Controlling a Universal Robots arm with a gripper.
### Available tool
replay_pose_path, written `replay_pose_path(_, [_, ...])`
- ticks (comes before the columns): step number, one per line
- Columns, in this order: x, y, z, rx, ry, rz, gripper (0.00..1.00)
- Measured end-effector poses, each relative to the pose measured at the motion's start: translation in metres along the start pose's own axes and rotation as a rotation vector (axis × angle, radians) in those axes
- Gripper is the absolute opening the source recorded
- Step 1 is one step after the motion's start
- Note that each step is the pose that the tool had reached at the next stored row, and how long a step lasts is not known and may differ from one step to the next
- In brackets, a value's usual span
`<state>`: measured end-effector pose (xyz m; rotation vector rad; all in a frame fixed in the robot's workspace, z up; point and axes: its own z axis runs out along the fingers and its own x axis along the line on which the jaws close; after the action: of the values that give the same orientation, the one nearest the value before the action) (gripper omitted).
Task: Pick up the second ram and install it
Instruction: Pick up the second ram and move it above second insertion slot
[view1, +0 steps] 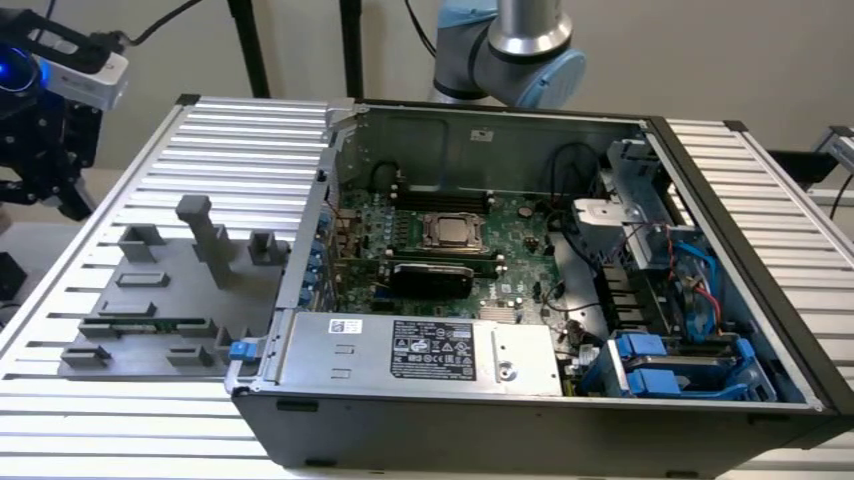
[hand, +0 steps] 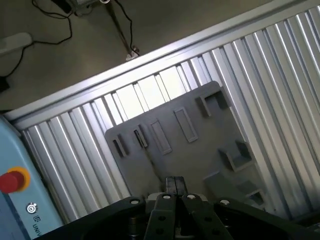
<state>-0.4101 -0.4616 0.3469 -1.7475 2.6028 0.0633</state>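
My end effector (hand: 175, 184) hangs pinched shut and empty over the grey fixture plate (view1: 187, 295), where the second ram (view1: 147, 324) lies near-left of the computer case (view1: 534, 400); I judge it light, stiff and fragile, best gripped by its long edges.

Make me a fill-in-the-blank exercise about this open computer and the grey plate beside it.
1. The second ram lies on the grey plate, to the exterior view's ___ of the computer case.
2. The gripper hangs over the plate with its fingers ___.
3. The button on the blue box is ___.
Missing words: left; shut; red.
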Motion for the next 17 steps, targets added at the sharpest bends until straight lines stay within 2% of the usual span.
replay_pose_path(4, [0.0000, 0.0000, 0.0011, 0.0175, -0.0026, -0.068, 0.11])
replay_pose_path(10, [0.0000, 0.0000, 0.0022, 0.0537, -0.0053, -0.160, 0.11])
replay_pose_path(11, [0.0000, -0.0001, 0.0023, 0.0591, -0.0040, -0.174, 0.11])
replay_pose_path(13, [0.0001, -0.0001, 0.0026, 0.0682, 0.0025, -0.202, 0.11])
replay_pose_path(17, [0.0001, -0.0001, 0.0029, 0.0740, 0.0183, -0.256, 0.11])
